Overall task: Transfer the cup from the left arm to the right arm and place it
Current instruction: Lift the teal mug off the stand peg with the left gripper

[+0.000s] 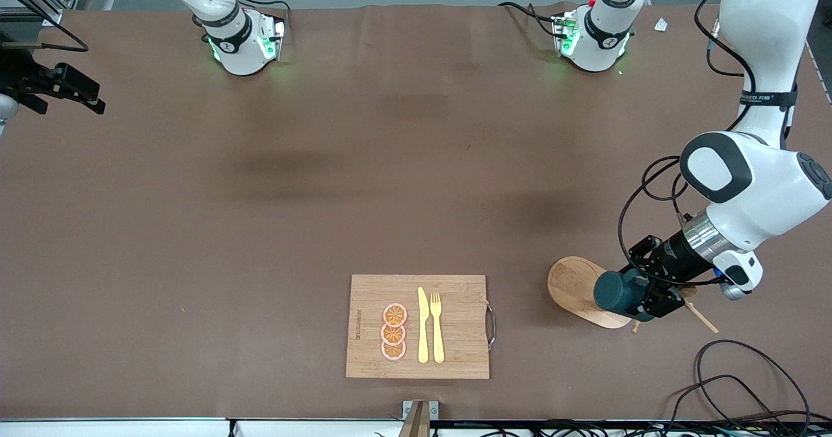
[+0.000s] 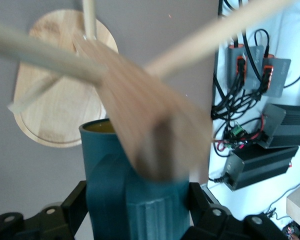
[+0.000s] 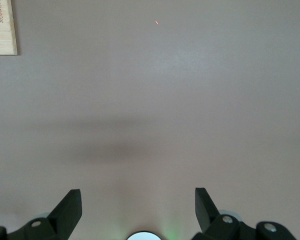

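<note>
Bamboo cutting board [image 1: 455,300] lies nearest the front edge of the surface [image 1: 260,229], carrying three orange slices [image 1: 394,331], a yellow knife [image 1: 423,325] and a yellow fork [image 1: 437,326]; the dark lettering along its side is too small to read. Toward the left arm's end, the left claw [image 1: 650,294] is clamped on the teal cup [image 1: 621,292], which sits among the pegs of the wooden peg rack [image 1: 582,291], over its oval base. Writing on the left arm's black band cannot be made out. Right claw [image 3: 138,205] hangs wide and empty over bare surface at the right arm's end.
</note>
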Robot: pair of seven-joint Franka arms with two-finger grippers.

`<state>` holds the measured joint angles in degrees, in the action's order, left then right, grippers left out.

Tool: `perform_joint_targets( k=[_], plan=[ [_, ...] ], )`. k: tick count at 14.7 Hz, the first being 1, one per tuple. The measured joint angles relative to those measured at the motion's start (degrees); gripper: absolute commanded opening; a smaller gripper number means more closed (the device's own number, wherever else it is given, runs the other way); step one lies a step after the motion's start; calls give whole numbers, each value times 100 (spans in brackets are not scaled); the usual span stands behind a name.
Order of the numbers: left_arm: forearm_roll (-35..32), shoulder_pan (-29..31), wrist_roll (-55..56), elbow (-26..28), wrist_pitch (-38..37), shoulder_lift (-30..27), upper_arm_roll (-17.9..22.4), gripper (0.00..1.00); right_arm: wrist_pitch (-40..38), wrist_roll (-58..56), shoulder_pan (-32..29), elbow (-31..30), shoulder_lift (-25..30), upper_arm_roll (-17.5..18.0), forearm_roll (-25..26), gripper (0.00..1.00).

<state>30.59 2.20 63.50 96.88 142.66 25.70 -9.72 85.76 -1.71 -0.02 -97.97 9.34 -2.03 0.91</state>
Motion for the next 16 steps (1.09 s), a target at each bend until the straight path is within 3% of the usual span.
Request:
perform_joint_targets(
  k=[3, 5, 9, 16],
  plan=[
    [-75, -74, 212, -116, -101, -89, -214, 62, -15, 0, 1, 20, 0, -2, 0, 100],
    [-541, -340, 468, -143, -220, -205, -236, 60, -14, 0, 1, 39, 0, -4, 0, 100],
    [-2776, -1341, 1766, -321, -238, -230, -259, 58, -15, 0, 1, 90, -12, -5, 0, 100],
    [-6482, -2877, 3338, -556, -241, 439, -205, 56, -106, -2, 1, 98, -22, -8, 0, 100]
  ],
)
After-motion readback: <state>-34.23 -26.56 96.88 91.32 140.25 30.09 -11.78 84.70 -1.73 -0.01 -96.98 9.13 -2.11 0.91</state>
